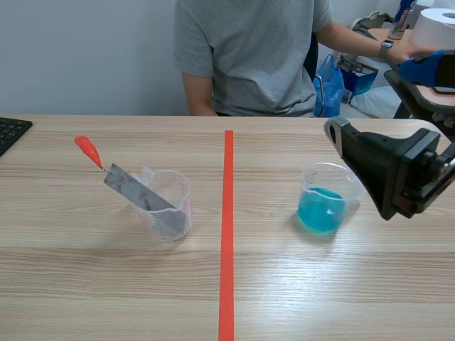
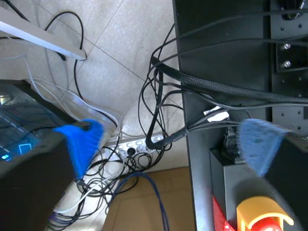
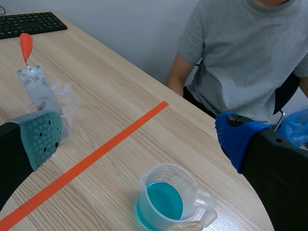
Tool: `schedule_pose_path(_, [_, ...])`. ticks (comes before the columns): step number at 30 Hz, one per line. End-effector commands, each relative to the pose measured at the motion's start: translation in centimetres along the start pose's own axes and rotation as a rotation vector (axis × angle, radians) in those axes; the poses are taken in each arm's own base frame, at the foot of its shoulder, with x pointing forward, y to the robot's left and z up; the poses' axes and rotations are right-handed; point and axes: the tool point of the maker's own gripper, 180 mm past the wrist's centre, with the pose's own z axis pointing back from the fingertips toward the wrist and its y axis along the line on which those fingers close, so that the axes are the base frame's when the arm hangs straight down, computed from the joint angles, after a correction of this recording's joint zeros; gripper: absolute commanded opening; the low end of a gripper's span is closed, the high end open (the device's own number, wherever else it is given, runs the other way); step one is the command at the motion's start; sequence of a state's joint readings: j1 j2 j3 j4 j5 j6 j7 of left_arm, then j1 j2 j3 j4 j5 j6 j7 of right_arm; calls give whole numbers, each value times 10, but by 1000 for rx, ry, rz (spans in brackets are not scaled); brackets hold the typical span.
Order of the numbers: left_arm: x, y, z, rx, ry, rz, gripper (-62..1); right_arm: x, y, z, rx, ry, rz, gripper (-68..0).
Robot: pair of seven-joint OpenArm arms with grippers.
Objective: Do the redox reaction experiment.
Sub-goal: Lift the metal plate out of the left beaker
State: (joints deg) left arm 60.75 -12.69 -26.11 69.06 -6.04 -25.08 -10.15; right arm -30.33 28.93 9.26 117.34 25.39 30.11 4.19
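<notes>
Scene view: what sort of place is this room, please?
Probably a robotics lab or office workspace. A wooden table carries a beaker of blue liquid and a keyboard at its edge, a person is across it, and the left wrist view shows loose cables on the floor.

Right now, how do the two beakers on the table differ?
The left beaker holds a tilted grey metal strip with an orange-red tip; the right beaker holds none. The right beaker contains blue liquid; the left beaker shows no liquid. Both are clear, upright and spouted.
</notes>
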Motion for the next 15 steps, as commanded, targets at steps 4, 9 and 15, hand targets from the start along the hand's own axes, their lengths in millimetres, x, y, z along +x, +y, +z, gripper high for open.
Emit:
schedule_pose_path(4, [15,1,-7,3,-52,5,-408,11,-1,-1,3,-40,4,4])
schedule_pose_path(9, [27,-1,-15,-18,-82,7,-590,10,5,-2,35,-40,1,4])
schedule_pose_path(15, [28,-1,-15,-18,-89,8,-590,10,24,-10,90,-52,-33,4])
